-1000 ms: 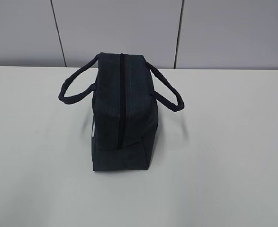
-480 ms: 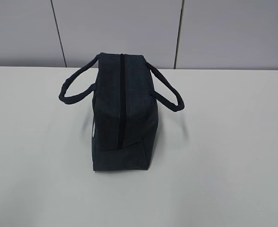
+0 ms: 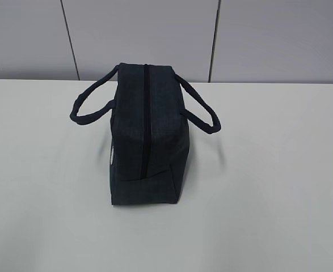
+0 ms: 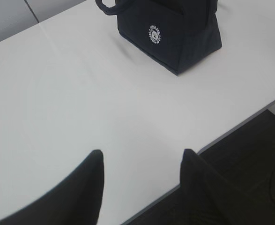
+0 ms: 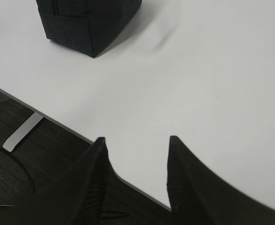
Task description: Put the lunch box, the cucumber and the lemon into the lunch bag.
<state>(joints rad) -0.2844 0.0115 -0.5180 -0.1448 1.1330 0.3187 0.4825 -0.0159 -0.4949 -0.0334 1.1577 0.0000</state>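
The right gripper [image 5: 136, 140], fingers [image 5: 97, 154] apart and empty, hangs over the table [image 5: 198, 84] edge near the lunch bag [image 5: 88, 23].

lunch bag [image 3: 146, 139]: one, dark navy, on the table [image 3: 268, 187]
handles [image 3: 200, 110]: two loops, one on each side of the bag
white round logo [image 4: 154, 34]: one
zipper [image 3: 146, 113]: one, along the top
grippers: two, left gripper [image 4: 142, 159] and right gripper [image 5: 136, 145]

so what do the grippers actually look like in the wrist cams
Both look alike: the left gripper and the right gripper each show two plain matte black fingers, broad at the base and tapering to rounded tips. No markings or cables show on them.
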